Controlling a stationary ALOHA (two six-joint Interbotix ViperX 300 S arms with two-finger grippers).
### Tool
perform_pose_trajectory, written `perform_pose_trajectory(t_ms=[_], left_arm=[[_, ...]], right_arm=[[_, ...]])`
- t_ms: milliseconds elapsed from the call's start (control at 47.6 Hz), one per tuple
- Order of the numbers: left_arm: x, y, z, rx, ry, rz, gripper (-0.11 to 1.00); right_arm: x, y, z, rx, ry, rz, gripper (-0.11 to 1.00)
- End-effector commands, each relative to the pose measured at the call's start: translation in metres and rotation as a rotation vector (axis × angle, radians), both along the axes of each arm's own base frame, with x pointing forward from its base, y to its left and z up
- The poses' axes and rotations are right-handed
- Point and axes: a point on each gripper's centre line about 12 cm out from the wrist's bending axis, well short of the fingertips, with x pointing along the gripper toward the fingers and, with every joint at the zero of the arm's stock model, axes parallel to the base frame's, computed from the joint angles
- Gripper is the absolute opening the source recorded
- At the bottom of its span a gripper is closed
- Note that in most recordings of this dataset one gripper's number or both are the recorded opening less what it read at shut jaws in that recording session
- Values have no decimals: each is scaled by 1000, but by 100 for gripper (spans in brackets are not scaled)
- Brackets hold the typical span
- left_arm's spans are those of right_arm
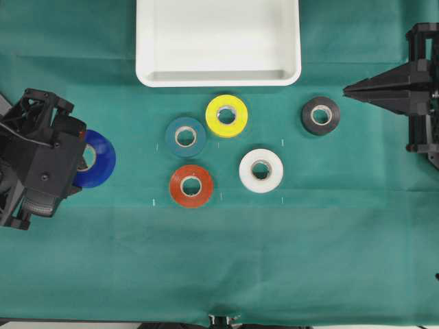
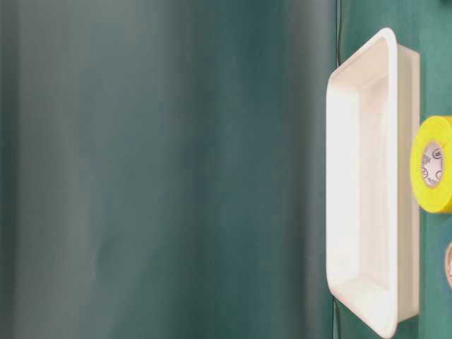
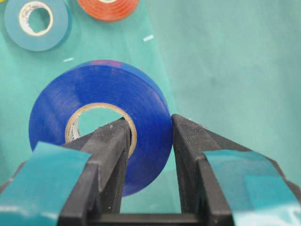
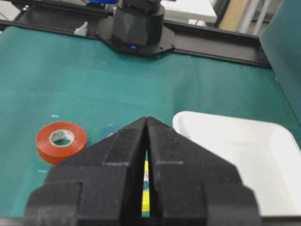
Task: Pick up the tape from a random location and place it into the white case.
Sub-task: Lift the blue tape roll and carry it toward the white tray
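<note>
Tape (image 3: 101, 106): held by the left gripper (image 3: 150, 129) at the left side of the table (one finger is passed through the core, the other is pressed on the outer wall).
White case (image 1: 218, 77): seen at the far edge, nothing inside.
Right gripper (image 4: 146, 123): jaws are closed together, nothing is held.

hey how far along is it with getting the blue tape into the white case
Done: the left gripper is shut on the tape, one finger through the core and one outside the roll. In hand: the tape sits in that grip at the left edge of the green cloth. Left: carrying it to the white case, which holds no rolls yet, and releasing it. The right gripper is shut and idle.
</note>
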Motion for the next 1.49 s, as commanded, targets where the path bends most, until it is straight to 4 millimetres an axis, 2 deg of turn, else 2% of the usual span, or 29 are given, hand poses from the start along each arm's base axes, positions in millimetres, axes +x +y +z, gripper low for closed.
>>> perform_pose_trajectory(t_ms=[0,1113,1323,1470], left_arm=[[0,-1,7,-4,-23,-4,24],[0,0,6,-4,-23,-1,24],[1,5,6,-2,-24,14,24],[3,16,7,12,-29,38,24]], right_arm=[[2,0,7,0,-15,-1,0],[2,0,7,1,-17,-1,0],[2,0,7,1,-17,-1,0],[2,0,7,1,-15,-1,0]])
